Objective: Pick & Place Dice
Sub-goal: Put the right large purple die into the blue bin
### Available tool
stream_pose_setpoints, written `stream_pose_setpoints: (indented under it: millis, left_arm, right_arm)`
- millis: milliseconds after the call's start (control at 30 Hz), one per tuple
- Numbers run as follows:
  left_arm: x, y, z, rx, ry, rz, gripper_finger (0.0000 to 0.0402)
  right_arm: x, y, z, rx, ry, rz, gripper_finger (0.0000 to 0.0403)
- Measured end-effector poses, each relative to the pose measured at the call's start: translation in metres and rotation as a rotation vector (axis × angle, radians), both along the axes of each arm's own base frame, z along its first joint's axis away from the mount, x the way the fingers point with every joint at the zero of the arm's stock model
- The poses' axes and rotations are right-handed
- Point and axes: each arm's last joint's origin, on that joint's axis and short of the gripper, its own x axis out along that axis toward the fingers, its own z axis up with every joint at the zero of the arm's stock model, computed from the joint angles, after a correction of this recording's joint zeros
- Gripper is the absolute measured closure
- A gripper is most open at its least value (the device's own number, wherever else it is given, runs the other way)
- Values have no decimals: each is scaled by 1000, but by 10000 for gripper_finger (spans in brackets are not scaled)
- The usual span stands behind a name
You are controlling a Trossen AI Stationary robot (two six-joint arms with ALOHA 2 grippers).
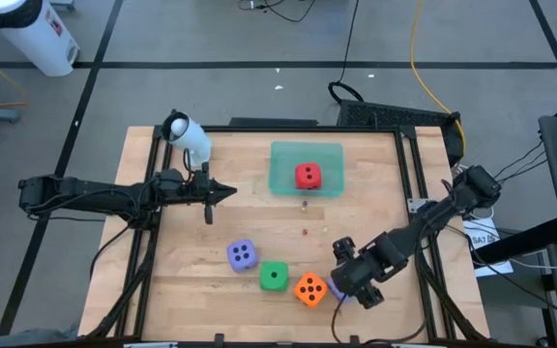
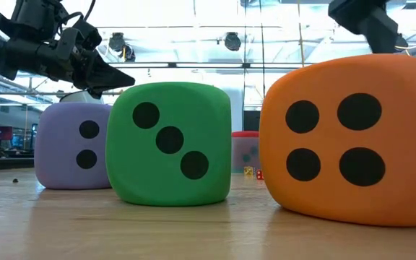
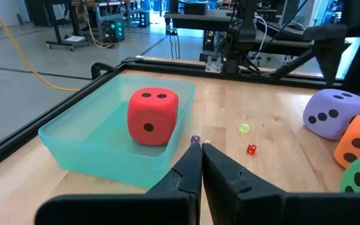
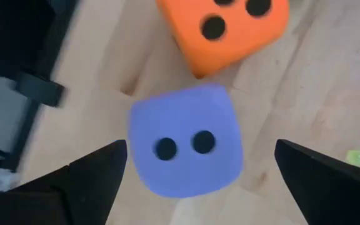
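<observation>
Spanning the wooden counter (image 1: 375, 193), the scene suggests the reach-to-grasp step: the teal tray (image 1: 283, 155) holds a red die (image 1: 307, 176). The right claw (image 1: 354, 280), spread wide and empty, hovers over a purple die (image 4: 183, 140) beside the orange die (image 1: 309, 289). Next: lower, then close. The left claw (image 1: 228, 191) waits pinched, empty.

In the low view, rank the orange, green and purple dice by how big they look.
1. Orange die, largest
2. Green die
3. Purple die, smallest

This follows nearness to the camera; from above all three look alike in size.
</observation>
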Motion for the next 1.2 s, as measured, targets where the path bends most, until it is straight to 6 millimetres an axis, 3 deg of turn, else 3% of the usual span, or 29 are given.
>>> stream_pose_setpoints:
  millis: [467,667,967,1200]
  left_arm:
    - [0,0,0,-4,-1,0,378]
    - [0,0,0,-5,-1,-3,378]
    - [0,-1,0,-5,-1,-6,378]
    - [0,-1,0,-10,-2,-5,378]
  right_arm:
    - [5,10,-12,-11,13,-9,3]
    - [7,12,-26,-26,82,4,3]
    - [11,14,-28,-1,42,29,3]
    - [8,10,-52,14,38,22,3]
